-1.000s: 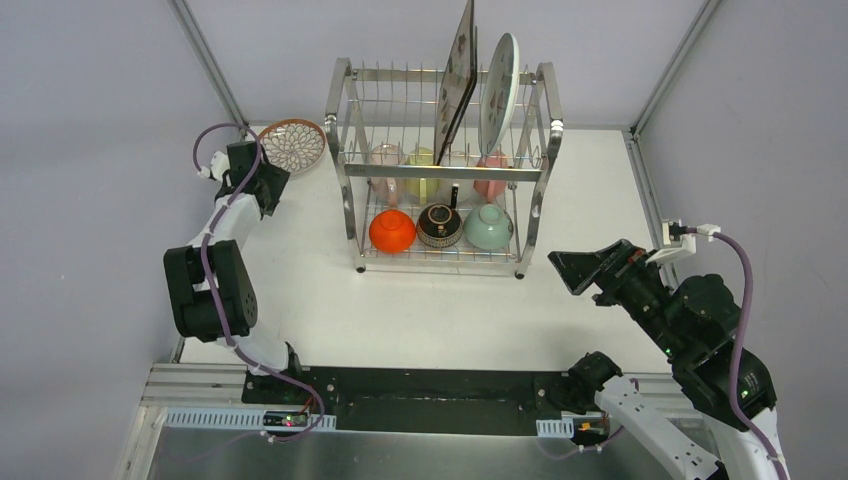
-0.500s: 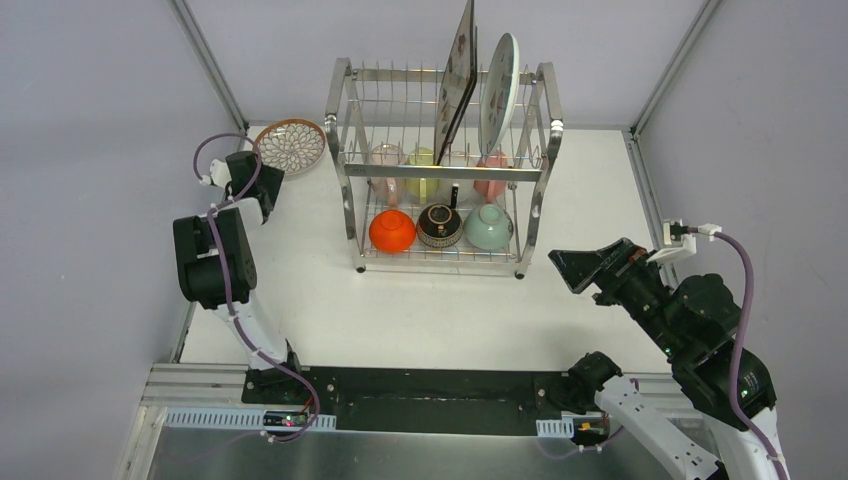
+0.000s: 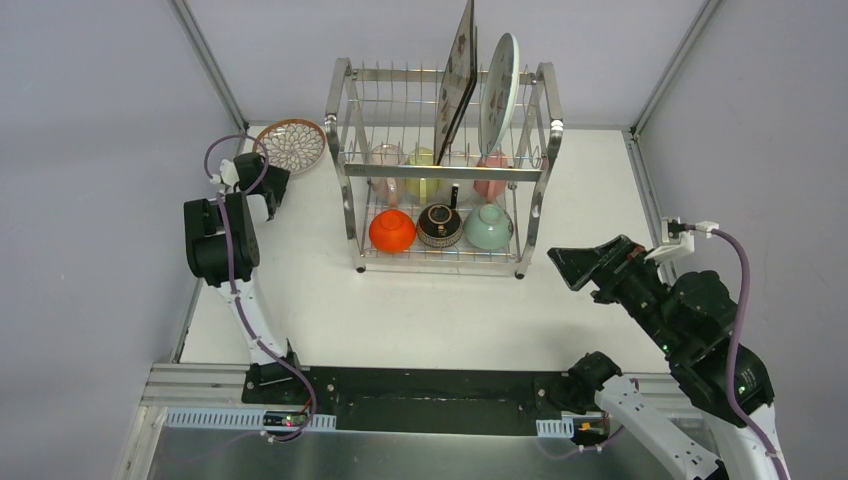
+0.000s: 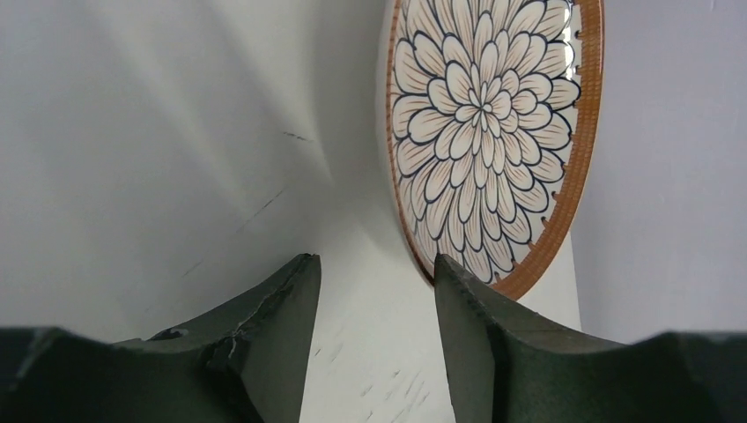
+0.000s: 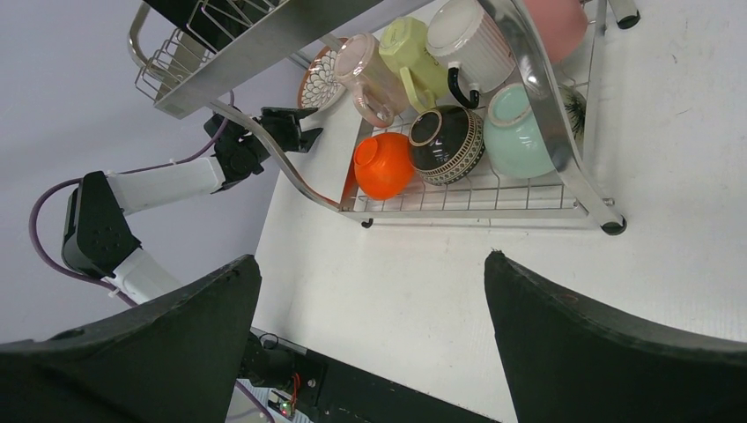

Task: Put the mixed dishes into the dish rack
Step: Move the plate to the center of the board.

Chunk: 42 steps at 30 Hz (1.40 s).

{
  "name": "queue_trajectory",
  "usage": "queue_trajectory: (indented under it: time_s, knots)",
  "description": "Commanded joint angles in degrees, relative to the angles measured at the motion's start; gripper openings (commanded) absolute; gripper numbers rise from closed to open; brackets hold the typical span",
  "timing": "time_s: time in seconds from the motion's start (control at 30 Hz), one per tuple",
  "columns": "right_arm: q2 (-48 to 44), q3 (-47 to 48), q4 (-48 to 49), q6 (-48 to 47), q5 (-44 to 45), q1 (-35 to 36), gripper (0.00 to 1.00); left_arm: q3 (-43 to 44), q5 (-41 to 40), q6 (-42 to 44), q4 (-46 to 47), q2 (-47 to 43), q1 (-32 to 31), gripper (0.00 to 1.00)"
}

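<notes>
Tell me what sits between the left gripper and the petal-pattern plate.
Only bare table, seen in the left wrist view: the open left gripper faces the petal-pattern plate with nothing between.

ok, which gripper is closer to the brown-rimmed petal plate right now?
Left. The left gripper is open right at the near rim of the brown-rimmed petal plate. The right gripper hangs open across the table, beyond the dish rack.

- Polished steel wire on the dish rack [image 3: 440,172], posts mirror-bright.
- Glossy glazed ceramic on the petal-pattern plate [image 4: 489,132], with a finely ribbed brown rim.
- Smooth, shiny glaze on the orange bowl [image 3: 392,231].
- Matt dark plastic on the fingers [image 4: 264,335] of the left gripper [image 4: 377,273], edges rough and chipped.
- Matt white table [image 4: 159,159], faintly scratched.
</notes>
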Motion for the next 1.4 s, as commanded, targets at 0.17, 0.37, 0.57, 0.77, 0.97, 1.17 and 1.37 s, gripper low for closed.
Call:
queue_trajectory:
  time_s: [0.17, 0.37, 0.57, 0.77, 0.97, 1.17, 1.37]
  knots:
    - [2.4, 0.3, 2.9, 0.9, 1.8, 0.2, 1.00, 4.7, 3.5, -2.0, 2.3, 4.5, 0.1, 0.42]
    - [2.7, 0.4, 2.3, 1.6, 1.0, 0.2, 1.00, 4.9, 3.2, -1.0, -0.3, 3.1, 0.1, 0.29]
    - [1.4, 0.0, 1.8, 2.0, 1.2, 0.2, 1.00, 2.8, 0.5, -3.0, -5.6, -1.4, 0.1, 0.15]
    - [-0.5, -0.2, 0.8, 2.2, 1.8, 0.2, 1.00, 0.1, -2.7, -3.7, -10.2, -6.2, 0.1, 0.01]
    - [-2.0, -0.2, -0.1, 2.0, 2.3, 0.2, 1.00, -2.7, -6.4, -4.5, -17.1, -12.2, 0.0, 0.00]
    - [-3.4, -0.3, -1.0, 2.3, 1.9, 0.2, 1.00, -5.8, -13.2, -4.8, -24.3, -20.9, -0.4, 0.00]
    - [-4.7, -0.1, -1.4, 2.5, 1.8, 0.2, 1.00, -10.3, -13.7, -6.2, -29.7, -28.8, -0.4, 0.00]
